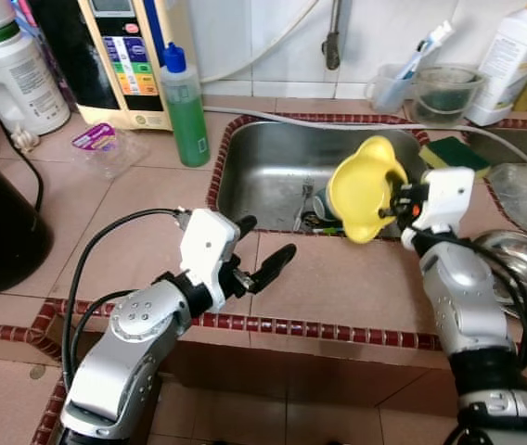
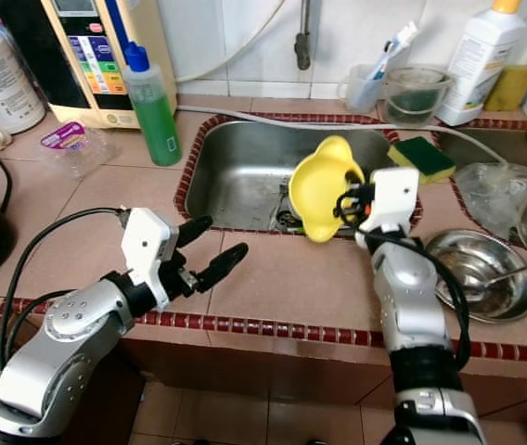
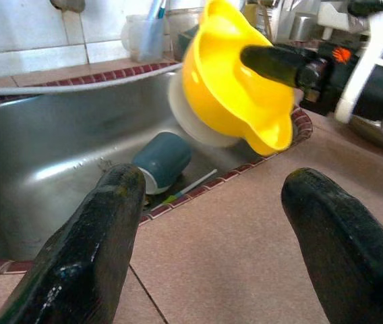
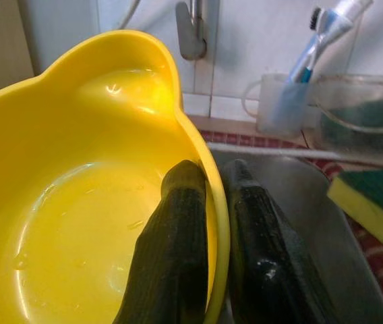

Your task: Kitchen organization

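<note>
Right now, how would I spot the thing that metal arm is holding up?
Find the steel sink set in the pink tiled counter. Over its front right corner the right pincer pinches the rim of a yellow bowl, tipped on its side. It is the only bright yellow, wavy-rimmed dish, unlike the steel bowl on the counter beside it.

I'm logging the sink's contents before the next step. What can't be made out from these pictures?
- Sink floor near the drain: in both eye views the yellow bowl, pinched by the right gripper, hides it.
- Blue cup: left wrist view, left gripper's finger covers its mouth.
- Steel bowl: cut off by the left eye view's edge.
- Panel labels: too small.
</note>
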